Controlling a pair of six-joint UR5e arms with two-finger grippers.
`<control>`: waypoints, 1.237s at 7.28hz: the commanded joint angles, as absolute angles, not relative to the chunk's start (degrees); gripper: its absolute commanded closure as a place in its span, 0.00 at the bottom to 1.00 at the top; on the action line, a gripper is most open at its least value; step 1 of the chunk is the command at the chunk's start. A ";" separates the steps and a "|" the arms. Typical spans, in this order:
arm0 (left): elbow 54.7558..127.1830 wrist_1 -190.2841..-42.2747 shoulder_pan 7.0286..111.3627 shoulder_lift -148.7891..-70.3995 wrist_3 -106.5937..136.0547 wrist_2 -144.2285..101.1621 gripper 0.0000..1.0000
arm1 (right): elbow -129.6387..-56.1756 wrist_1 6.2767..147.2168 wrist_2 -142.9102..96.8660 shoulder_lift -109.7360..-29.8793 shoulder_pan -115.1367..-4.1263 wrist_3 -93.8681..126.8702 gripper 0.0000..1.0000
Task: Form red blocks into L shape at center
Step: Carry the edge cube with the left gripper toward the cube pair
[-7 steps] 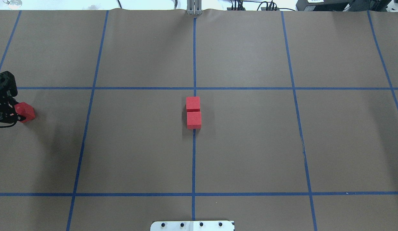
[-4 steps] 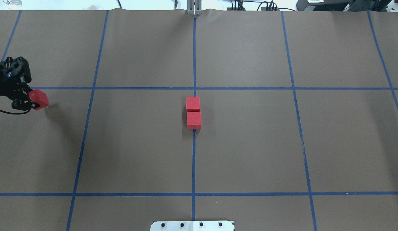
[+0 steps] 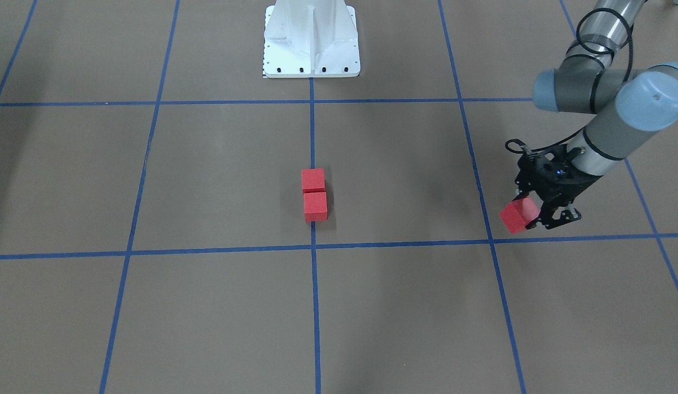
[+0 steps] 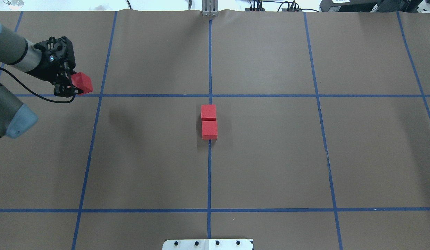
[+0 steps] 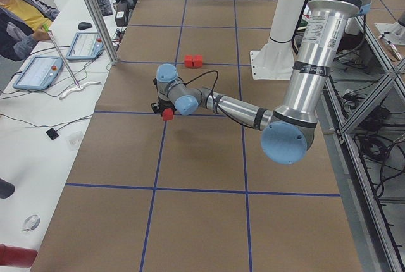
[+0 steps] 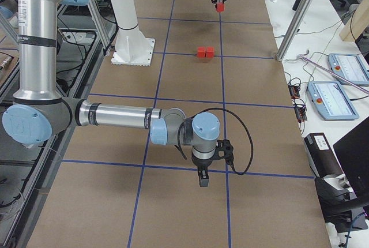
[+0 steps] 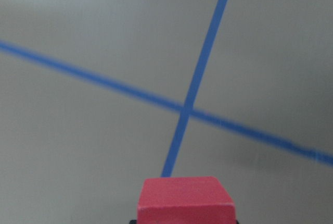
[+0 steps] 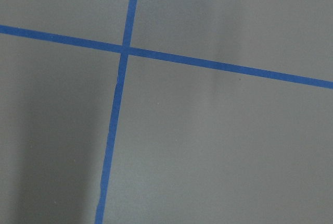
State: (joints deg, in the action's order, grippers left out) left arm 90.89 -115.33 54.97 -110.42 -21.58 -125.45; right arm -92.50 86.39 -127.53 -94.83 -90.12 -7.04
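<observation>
Two red blocks (image 4: 208, 112) (image 4: 209, 130) lie touching in a short column on the blue tape line at the center (image 4: 235, 139); the front view shows the same two blocks (image 3: 312, 180) (image 3: 315, 206). A third red block (image 4: 82, 83) hangs above the table at far left, with my left gripper (image 4: 75, 85) shut on it. In the front view that block (image 3: 517, 215) sits in the left gripper (image 3: 533, 214) at the right. The left wrist view has the block (image 7: 186, 200) at its bottom edge. My right gripper (image 6: 203, 179) shows only in the exterior right view; whether it is open or shut I cannot tell.
Blue tape lines (image 4: 97, 95) divide the brown surface into a grid. The white robot base (image 3: 311, 38) stands at the near edge. A person (image 5: 19, 12) sits beside tablets (image 5: 38, 73) and a metal post (image 5: 95, 12) across the table.
My left gripper has carried the red block up off the far-left area, farther from the robot and rightward toward the grid crossing. The two center blocks have not moved.
</observation>
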 commanded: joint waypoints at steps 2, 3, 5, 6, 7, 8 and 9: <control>90.79 -106.26 46.77 -122.15 -19.97 -125.07 1.00 | -92.20 86.40 -127.62 -94.75 -90.09 -7.03 0.00; 91.31 -106.09 44.67 -123.82 -15.60 -122.81 1.00 | -92.20 86.40 -127.70 -94.75 -90.09 -6.94 0.00; 88.96 -97.26 39.21 -130.65 -16.43 -116.64 1.00 | -92.11 86.40 -127.71 -94.83 -90.17 -6.94 0.00; 87.55 -94.95 37.63 -133.22 -20.26 -116.02 1.00 | -91.85 86.40 -127.71 -94.83 -90.09 -7.03 0.00; 85.02 -93.44 37.27 -135.85 -21.00 -115.84 1.00 | -91.85 86.40 -127.71 -94.83 -90.17 -7.03 0.00; 80.55 -93.43 37.00 -138.66 -21.27 -116.19 1.00 | -91.76 86.40 -127.79 -94.92 -90.09 -6.94 0.00; 77.11 -93.69 37.00 -140.87 -21.70 -116.63 1.00 | -91.67 86.40 -127.79 -94.92 -90.17 -7.03 0.00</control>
State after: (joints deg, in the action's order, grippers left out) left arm 81.63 -93.86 37.24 -137.75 -21.04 -116.25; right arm -91.78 86.40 -127.76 -94.89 -90.13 -6.99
